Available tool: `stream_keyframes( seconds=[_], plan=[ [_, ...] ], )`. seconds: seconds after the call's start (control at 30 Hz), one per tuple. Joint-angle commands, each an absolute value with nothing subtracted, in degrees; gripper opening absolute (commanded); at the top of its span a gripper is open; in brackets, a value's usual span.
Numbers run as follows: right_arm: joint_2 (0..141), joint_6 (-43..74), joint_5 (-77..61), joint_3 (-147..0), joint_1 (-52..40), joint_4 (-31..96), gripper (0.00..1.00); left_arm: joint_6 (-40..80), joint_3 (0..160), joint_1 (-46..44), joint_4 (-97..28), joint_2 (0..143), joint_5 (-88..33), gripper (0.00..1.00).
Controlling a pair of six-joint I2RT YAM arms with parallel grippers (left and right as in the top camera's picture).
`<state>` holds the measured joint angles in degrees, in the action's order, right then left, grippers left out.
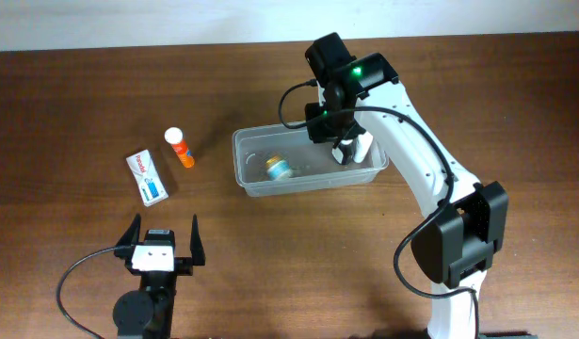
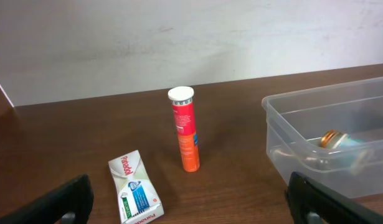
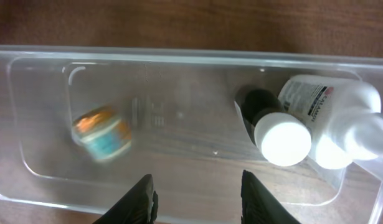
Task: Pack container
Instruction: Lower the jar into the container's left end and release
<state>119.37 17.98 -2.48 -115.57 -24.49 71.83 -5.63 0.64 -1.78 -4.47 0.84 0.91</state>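
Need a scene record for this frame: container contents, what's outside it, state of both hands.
container: clear plastic tub, no lid on it
inside: small teal-labelled jar; dark bottle with white cap; white bottle
outside: orange tube, upright; white-and-blue box, lying flat, apart from the tube
left hand: open, empty, clear of all items
right hand: open, empty, above the container's interior
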Motion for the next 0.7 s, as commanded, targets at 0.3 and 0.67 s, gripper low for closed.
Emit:
stream_keyframes(
  seconds=[0.3, 0.67],
  plan=[
    [119.7, 18.3, -5.8, -115.3, -25.1, 71.0, 0.37, -6.5, 0.5, -1.5, -4.7, 0.4, 1.2, 0.99],
    [119.1, 18.3, -6.3, -119.2, -23.9, 71.5, 0.41, -6.5, 0.5, -1.5, -4.7, 0.4, 1.2, 0.99]
  ],
)
